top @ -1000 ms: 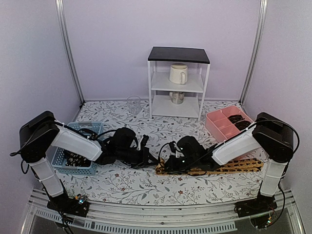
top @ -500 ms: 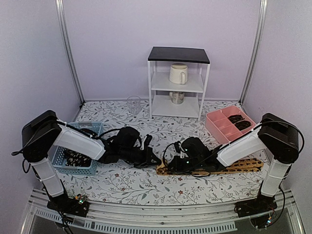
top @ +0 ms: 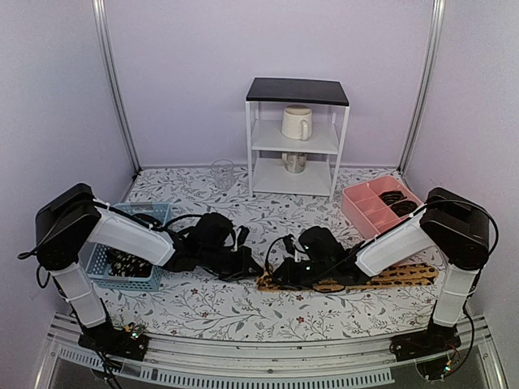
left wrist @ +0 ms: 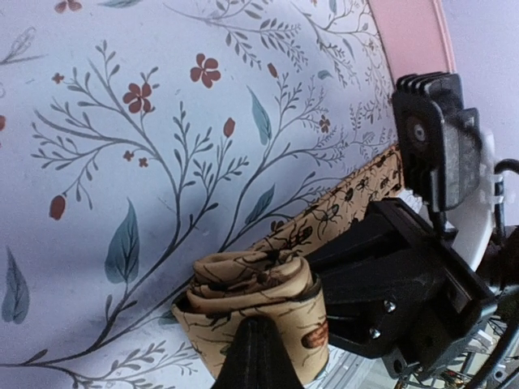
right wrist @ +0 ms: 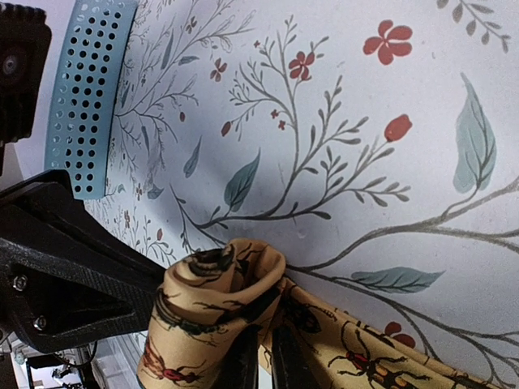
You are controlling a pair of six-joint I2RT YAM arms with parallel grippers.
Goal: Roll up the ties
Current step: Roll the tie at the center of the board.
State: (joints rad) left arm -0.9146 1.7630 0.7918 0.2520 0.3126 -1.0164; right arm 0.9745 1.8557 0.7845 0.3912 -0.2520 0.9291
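Moved since a second ago: very little. The left gripper (top: 246, 265) sits about as near the right gripper (top: 280, 271) as it did; the tan-orange tie (top: 389, 275) lies as before.

Top view: the tie is flat on the floral table (top: 203, 312), its long axis running left to right along the front. Its rolled end is at the left tip, between the two grippers, and the loose length trails toward the right arm's base. Both arms are low, forearms reaching inward. The blue basket (top: 156, 212) is beside the left arm.

Left wrist view: jaws closed, tip touching the roll; whether fabric is nipped cannot be told.

Right wrist view: fingers (right wrist: 285, 363) nearly closed, pinching the roll's inner layers. Judgement: rolling must travel rightward along the strip, which favours the right arm.
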